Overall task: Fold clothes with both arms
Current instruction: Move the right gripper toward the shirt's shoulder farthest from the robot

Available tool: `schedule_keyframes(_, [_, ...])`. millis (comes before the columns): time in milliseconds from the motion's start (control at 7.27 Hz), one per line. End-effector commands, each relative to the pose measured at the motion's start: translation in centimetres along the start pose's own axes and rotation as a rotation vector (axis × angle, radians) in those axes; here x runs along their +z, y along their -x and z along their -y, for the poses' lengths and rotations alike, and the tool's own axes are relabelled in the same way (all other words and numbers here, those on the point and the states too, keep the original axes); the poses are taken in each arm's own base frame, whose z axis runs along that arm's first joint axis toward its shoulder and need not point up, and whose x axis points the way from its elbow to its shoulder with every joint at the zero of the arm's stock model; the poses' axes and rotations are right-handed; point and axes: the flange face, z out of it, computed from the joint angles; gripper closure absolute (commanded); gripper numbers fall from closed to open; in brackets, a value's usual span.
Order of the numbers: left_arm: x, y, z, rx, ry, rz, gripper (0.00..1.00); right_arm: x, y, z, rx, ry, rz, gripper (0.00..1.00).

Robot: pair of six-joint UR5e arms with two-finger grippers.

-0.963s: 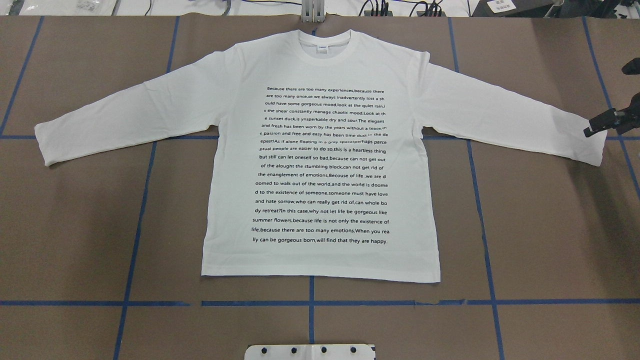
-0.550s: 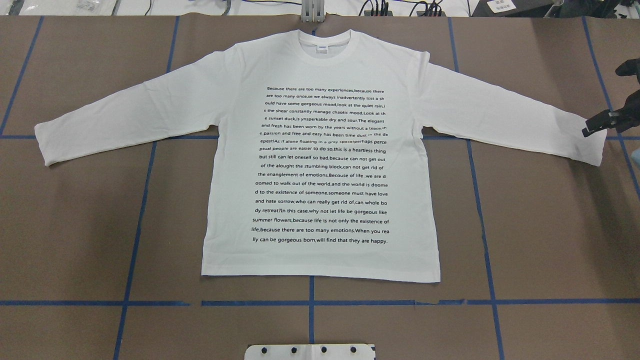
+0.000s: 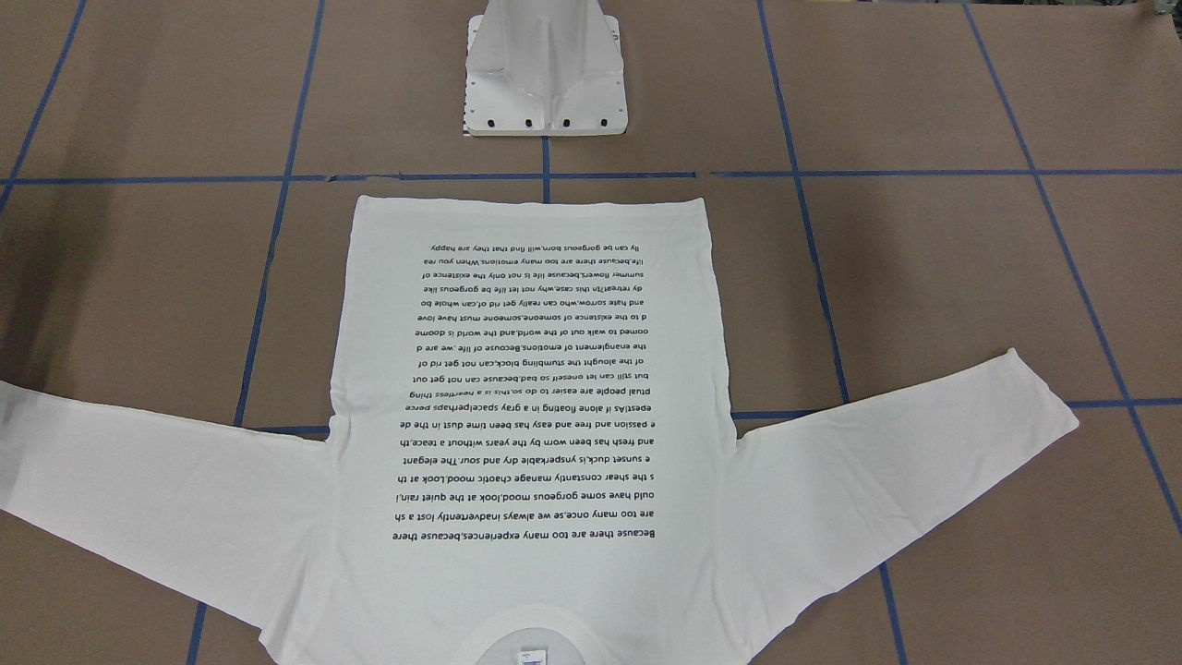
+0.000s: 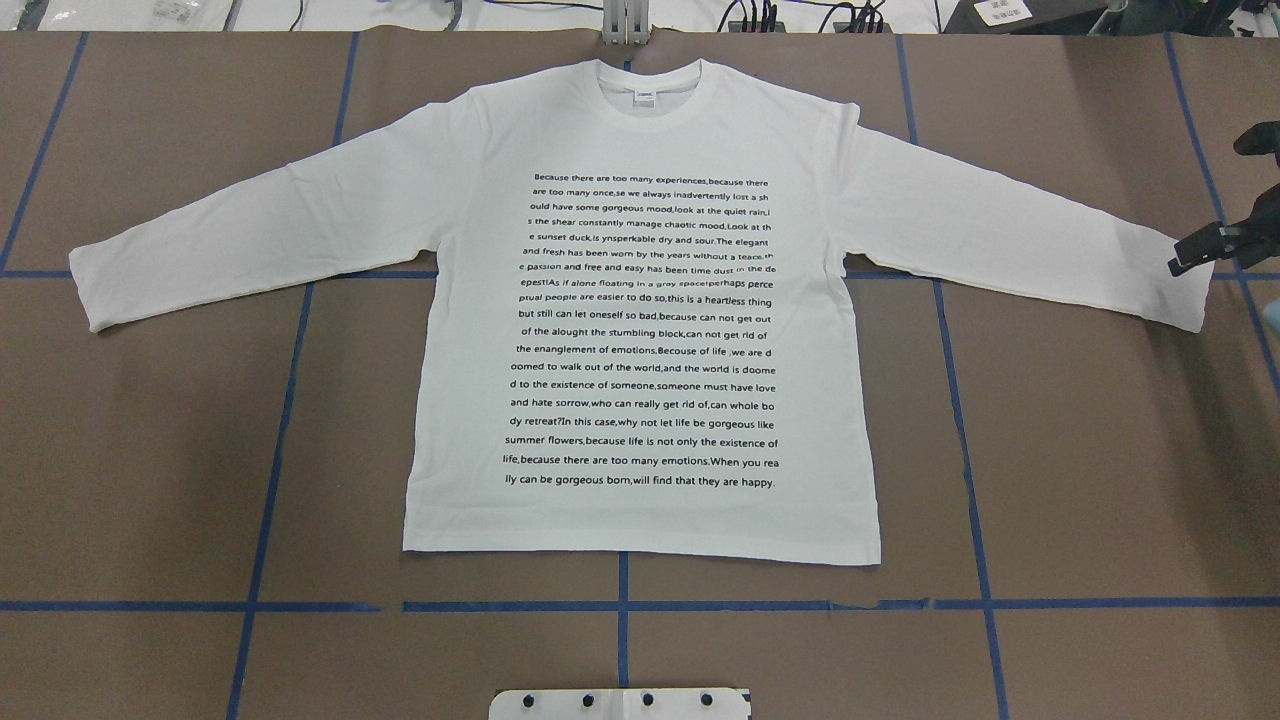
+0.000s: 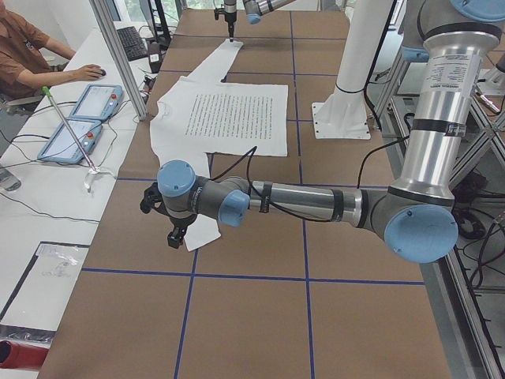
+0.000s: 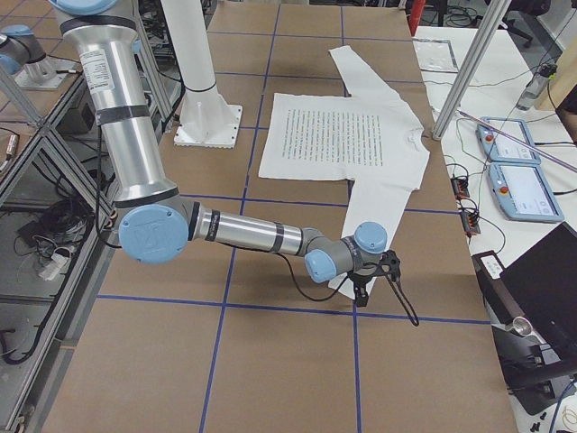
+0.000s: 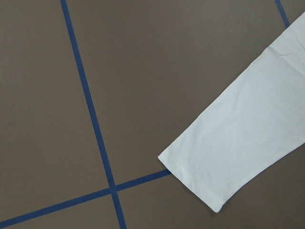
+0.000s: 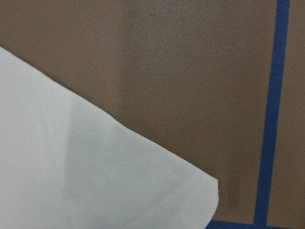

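The right gripper point(image 4: 1192, 257) hung at the very end of one shirt sleeve point(image 4: 1000, 225). Its fingers were apart. The left gripper point(image 5: 172, 230) hung near the end of the other sleeve point(image 4: 250, 230), and its fingers were apart too. One white shirt point(image 4: 640, 520) lay flat on the brown table point(image 4: 1100, 450), words up, its two sleeves spread wide. Its hem pointed at the one white base point(image 3: 545, 83). There were two arms, the left arm point(image 5: 316, 201) and the right arm point(image 6: 243, 233).

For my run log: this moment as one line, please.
White long-sleeved black-text shirt: flat; right gripper: over a cuff; left gripper: over other cuff
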Motion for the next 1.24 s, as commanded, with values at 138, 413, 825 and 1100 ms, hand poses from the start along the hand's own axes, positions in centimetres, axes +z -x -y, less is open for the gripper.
schedule_keyframes(138, [-0.22,-0.24,0.23,0.005,-0.005,0.002,0.0,0.54,-0.59,-0.35,0.015,0.013,-0.003,0.0])
schedule_keyframes(413, [-0.34,-0.39,0.5,0.009,-0.008,0.0,0.0,0.98,-0.79,-0.19,0.024,0.022,-0.006,0.0])
schedule_keyframes(825, [-0.54,-0.49,0.57,0.028,-0.026,0.002,0.0,1.26,-0.94,0.03,0.029,0.028,-0.007,0.02])
schedule_keyframes(1100, [-0.49,-0.29,0.37,0.025,-0.024,0.003,0.0,1.16,-0.82,0.09,0.027,0.026,-0.004,0.56])
